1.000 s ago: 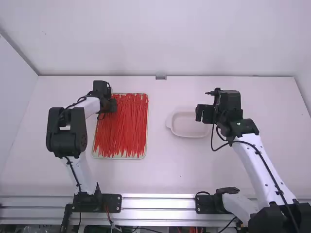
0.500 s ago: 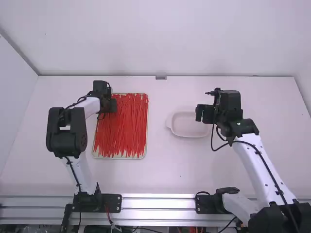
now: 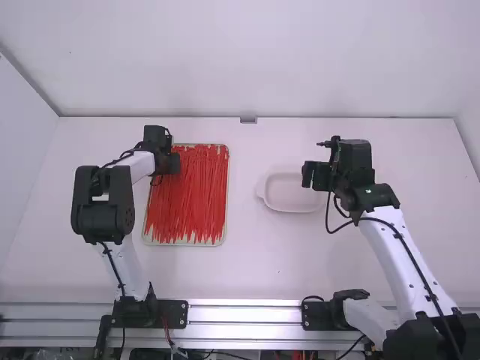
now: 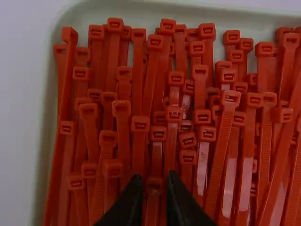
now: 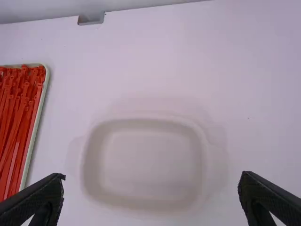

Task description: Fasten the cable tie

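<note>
Table: L pincer nips red tie, R pincer wide.

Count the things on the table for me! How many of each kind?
Tray: 1
Pile of red cable ties: 1 (too many ties to count)
White dish: 1
Small grey piece at the back edge: 1
Total: 4

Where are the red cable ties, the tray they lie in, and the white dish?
red cable ties (image 3: pixel 187 191): high view, middle of the pile.
tray (image 4: pixel 141 13): left wrist view, bare pale rim beyond the tie heads.
white dish (image 5: pixel 146 160): right wrist view, its empty bottom.
</note>
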Controlling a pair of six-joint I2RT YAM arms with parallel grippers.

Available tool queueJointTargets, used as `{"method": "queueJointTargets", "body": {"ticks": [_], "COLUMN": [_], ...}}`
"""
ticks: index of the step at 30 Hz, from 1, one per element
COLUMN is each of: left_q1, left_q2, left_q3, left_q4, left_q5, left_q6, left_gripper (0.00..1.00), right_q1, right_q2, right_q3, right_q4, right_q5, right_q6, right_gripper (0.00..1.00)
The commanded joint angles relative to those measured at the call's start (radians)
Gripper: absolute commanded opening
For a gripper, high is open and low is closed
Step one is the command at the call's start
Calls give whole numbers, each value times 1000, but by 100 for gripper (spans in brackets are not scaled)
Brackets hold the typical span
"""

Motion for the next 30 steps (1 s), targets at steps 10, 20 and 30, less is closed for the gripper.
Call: {"method": "queueJointTargets", "body": {"ticks": [10,20,30], "left_q1": [-5,-5,-5], "left_q2": [2,2,2], "left_q3": [-14,-35,-34], "left_q4": [-8,14,23], "left_q5": [-4,-4,-4], "left_q6": [3,4,-2], "left_gripper": [14,14,12], "right_q1": [-2,-2,-2], "right_q2": [-10,-10,-10], "right_q3": [42,42,42], "right_q4": [-2,-2,-2], "right_q5": [2,2,2], "right_q6": [3,3,3], "right_gripper": [99,99,99]}}
